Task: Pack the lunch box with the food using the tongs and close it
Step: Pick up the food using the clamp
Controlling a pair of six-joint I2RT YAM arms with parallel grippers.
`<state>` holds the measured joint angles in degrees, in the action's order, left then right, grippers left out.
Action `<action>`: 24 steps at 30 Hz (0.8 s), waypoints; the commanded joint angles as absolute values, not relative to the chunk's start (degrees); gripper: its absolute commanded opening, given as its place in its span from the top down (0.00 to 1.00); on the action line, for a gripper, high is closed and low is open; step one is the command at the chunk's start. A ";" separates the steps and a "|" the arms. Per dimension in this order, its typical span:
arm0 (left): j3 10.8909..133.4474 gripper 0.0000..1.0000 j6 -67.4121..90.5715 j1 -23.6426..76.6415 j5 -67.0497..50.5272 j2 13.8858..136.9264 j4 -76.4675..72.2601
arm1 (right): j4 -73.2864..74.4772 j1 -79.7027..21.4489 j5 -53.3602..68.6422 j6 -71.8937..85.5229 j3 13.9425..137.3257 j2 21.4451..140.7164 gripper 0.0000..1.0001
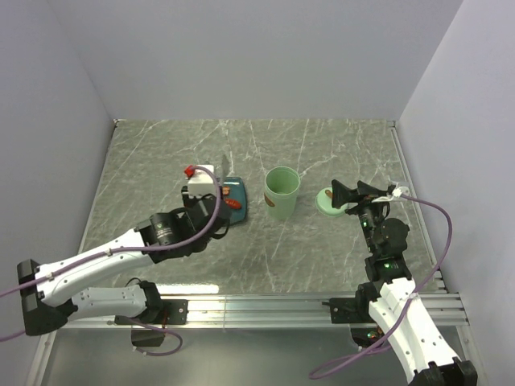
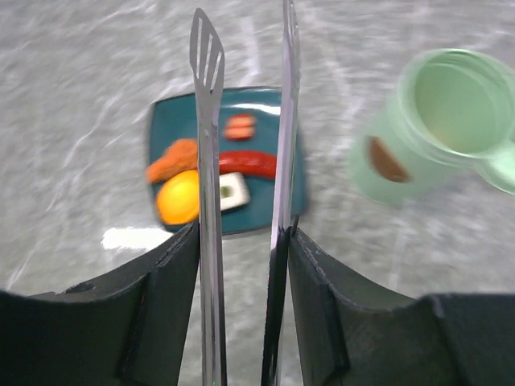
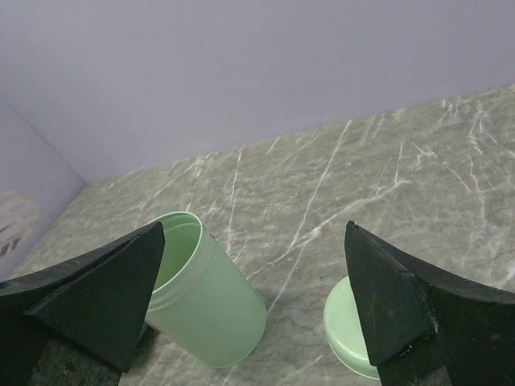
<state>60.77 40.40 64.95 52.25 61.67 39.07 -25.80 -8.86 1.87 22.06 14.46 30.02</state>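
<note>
Your left tool [image 2: 241, 240] clamps a pair of slotted silver metal tongs [image 2: 208, 161], its black fingers pressed against the outside of both arms. The tong tips stand apart with nothing between them, reaching across a dark teal square plate [image 2: 173, 121]. On that plate lie the small toy food pieces: an orange chunk [image 2: 173, 161], a yellow-orange ball [image 2: 179, 201], a long red sausage [image 2: 251, 164], a white-and-black square piece [image 2: 233, 190] and a smaller red bit [image 2: 240, 126]. The pale mint-green cylindrical lunch box [image 1: 282, 195] stands upright and uncovered on the grey-green marbled worktop [image 1: 161, 161], just right of the plate in the overhead view. Its round green lid [image 1: 328, 204], brown handle up, rests flat on the worktop to the right of the box. Your right tool [image 3: 253, 229] hovers beside the lid, fingers spread wide, holding nothing.
</note>
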 commanded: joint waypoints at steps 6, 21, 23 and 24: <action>55.90 0.47 42.72 54.67 45.27 64.15 41.13 | -28.39 -9.23 3.78 22.32 14.24 31.11 0.00; 55.46 0.44 44.56 51.94 41.92 70.84 45.78 | -28.21 -9.14 3.69 22.32 14.24 31.29 0.00; 55.98 0.44 46.92 52.03 42.88 71.37 47.63 | -28.13 -9.23 3.69 22.32 14.33 31.38 0.00; 56.25 0.44 47.80 52.12 44.11 71.37 48.68 | -28.21 -9.23 3.69 22.32 14.33 31.38 0.00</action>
